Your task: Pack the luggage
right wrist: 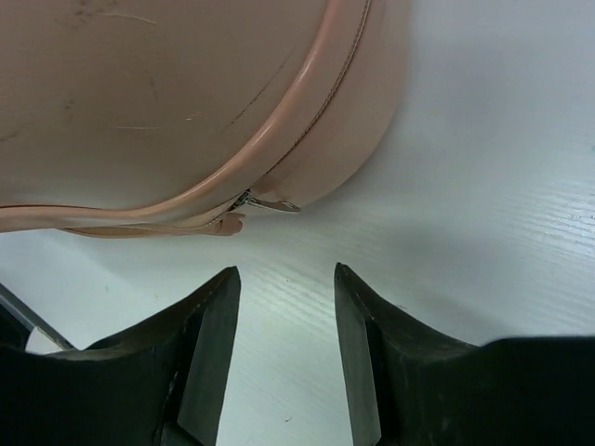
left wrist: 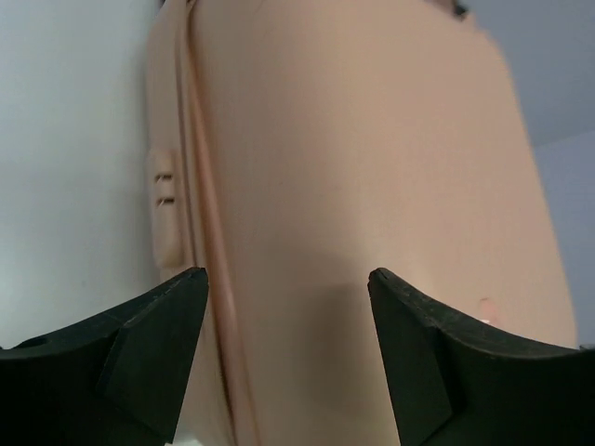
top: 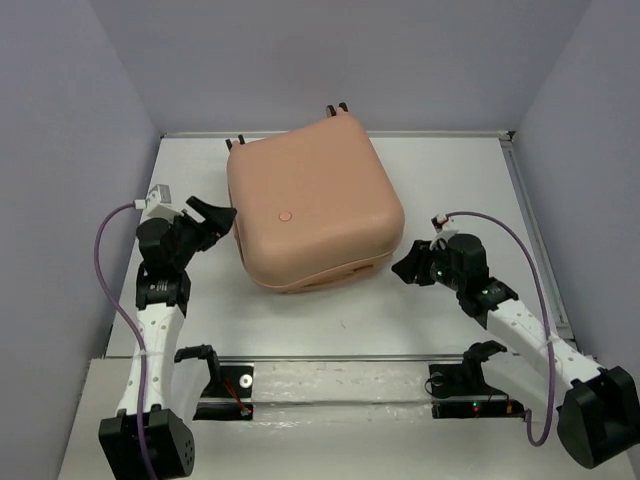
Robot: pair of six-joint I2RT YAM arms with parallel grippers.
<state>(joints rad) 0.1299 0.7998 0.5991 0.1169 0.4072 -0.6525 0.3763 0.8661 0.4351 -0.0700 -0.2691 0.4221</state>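
**One pink suitcase (top: pixel 315 205) lying shut between two open pincers**

The suitcase rests flat on the white counter (top: pixel 470 180), toward the far middle, turned slightly askew. Its broad shell faces up and shows a small round dot (top: pixel 285 215). Dark wheels (top: pixel 335 108) poke out at its far edge.

The left pincer (top: pixel 215 218) sits just beside the suitcase's left side, near the front corner, with its tips pointing at the shell. In the left wrist view the left pincer (left wrist: pixel 286 276) has its fingers well apart. The pink shell fills the space beyond them, and the seam (left wrist: pixel 200 186) between the two halves runs up the picture. Whether the tips touch the shell cannot be told. They grip nothing.

The right pincer (top: pixel 408 265) is near the suitcase's front right corner but clear of it, with bare counter between them. From the right wrist view the right pincer (right wrist: pixel 285 271) also has its fingers spread and holds nothing. The rounded corner lies just ahead of them, and a small metal zip pull (right wrist: pixel 265 203) lies at the seam, close to the counter.
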